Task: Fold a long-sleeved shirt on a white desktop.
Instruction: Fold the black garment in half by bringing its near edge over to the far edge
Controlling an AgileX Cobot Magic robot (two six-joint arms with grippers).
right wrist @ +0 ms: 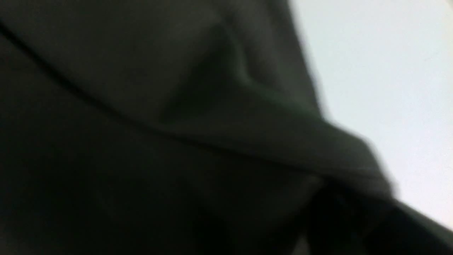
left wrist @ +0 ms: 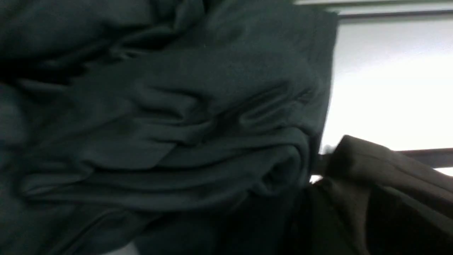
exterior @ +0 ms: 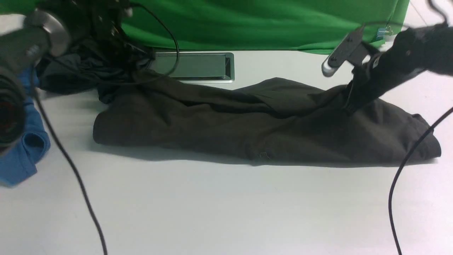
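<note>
The right hand (exterior: 349,101) sits low on the long-sleeved shirt (exterior: 247,124), its arm slanting down from the right; whether it grips cannot be told. The left hand (exterior: 136,58) is at the shirt's far left end, its state equally unclear. The shirt lies bunched lengthwise across the surface (exterior: 226,205).

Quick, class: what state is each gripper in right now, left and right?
Left gripper: fingertips hidden, so open or shut cannot be told.
Right gripper: down at the long-sleeved shirt, fingertips hidden by fabric, so it cannot be told.
</note>
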